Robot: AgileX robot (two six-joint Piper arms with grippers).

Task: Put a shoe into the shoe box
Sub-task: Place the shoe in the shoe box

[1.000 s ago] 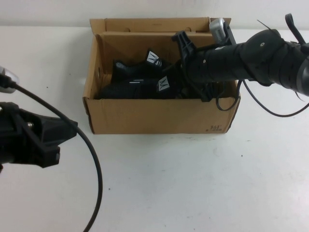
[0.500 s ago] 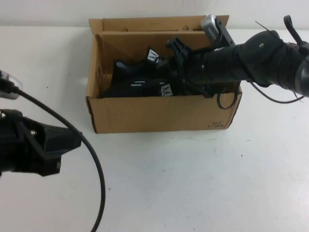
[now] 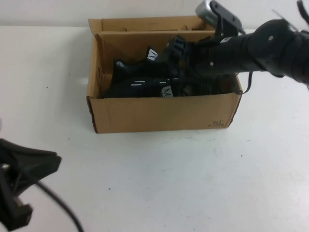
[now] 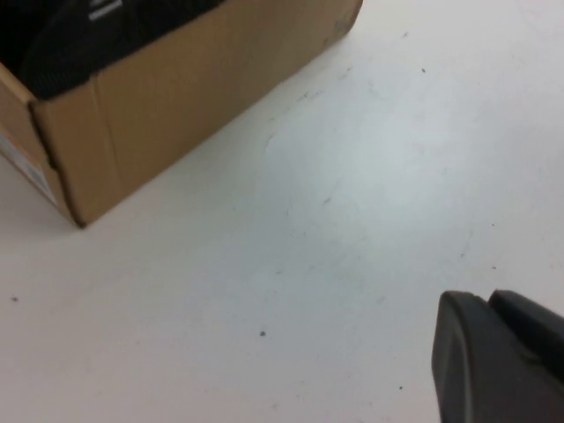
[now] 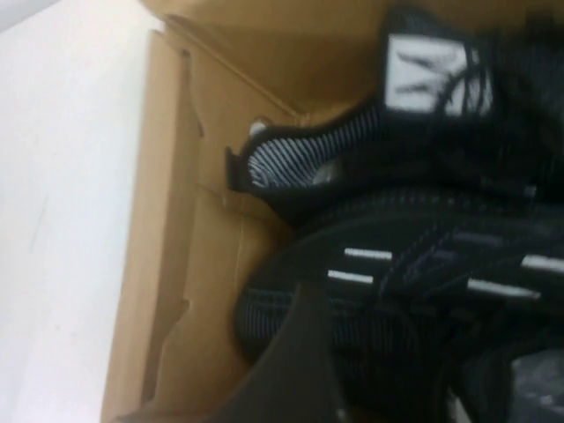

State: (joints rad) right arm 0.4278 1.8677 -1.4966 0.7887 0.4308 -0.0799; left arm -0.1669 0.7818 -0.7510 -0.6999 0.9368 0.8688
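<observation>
The brown cardboard shoe box (image 3: 159,113) stands open at the table's middle back. Two black knit sneakers lie inside it. The near shoe (image 3: 140,87) shows white dashes and the far shoe (image 3: 130,67) lies behind it. My right gripper (image 3: 179,63) hovers open over the box's right half, above the shoes' tongues, holding nothing. Its wrist view shows the near shoe (image 5: 423,264), the far shoe (image 5: 352,150) and the box wall (image 5: 167,220). My left gripper (image 3: 34,179) is shut and empty at the front left, well clear of the box (image 4: 194,97).
The box's lid flap (image 3: 149,24) stands up at the back. White table (image 3: 169,183) lies in front of the box and on both sides. The right arm (image 3: 270,46) reaches in from the right over the box's corner.
The right gripper has lifted a little above the shoes. The near shoe stayed in about the same place inside the box. The left arm has drawn back toward the front-left corner.
</observation>
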